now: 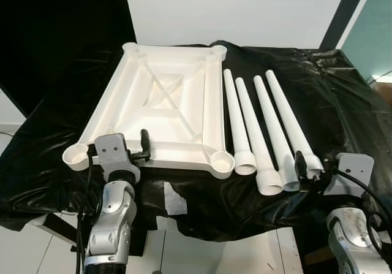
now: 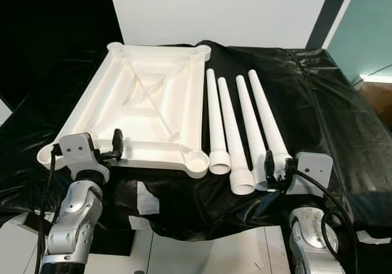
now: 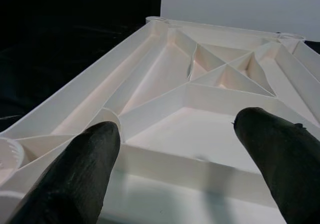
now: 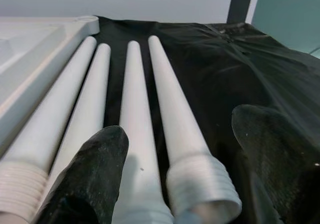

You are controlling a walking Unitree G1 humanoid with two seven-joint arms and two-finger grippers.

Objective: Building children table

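Threads on legs (image 4: 202, 181) clear in right wrist view only.

L arm (image 1: 113, 216): silver jointed segments, grey boxy wrist, black cable | R arm (image 1: 352, 237): same, looped black cable | L claw (image 3: 175, 154), R claw (image 4: 175, 174): 2 matte-black blunt fingers ea.

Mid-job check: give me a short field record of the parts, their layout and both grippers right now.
tabletop: white tabletop lies underside up on the black sheet, four corner sockets empty
legs: four white legs side by side to its right, threaded ends toward the robot, none fitted
left gripper: left gripper open, at the tabletop's near edge
right gripper: right gripper open, at the threaded end of the rightmost leg
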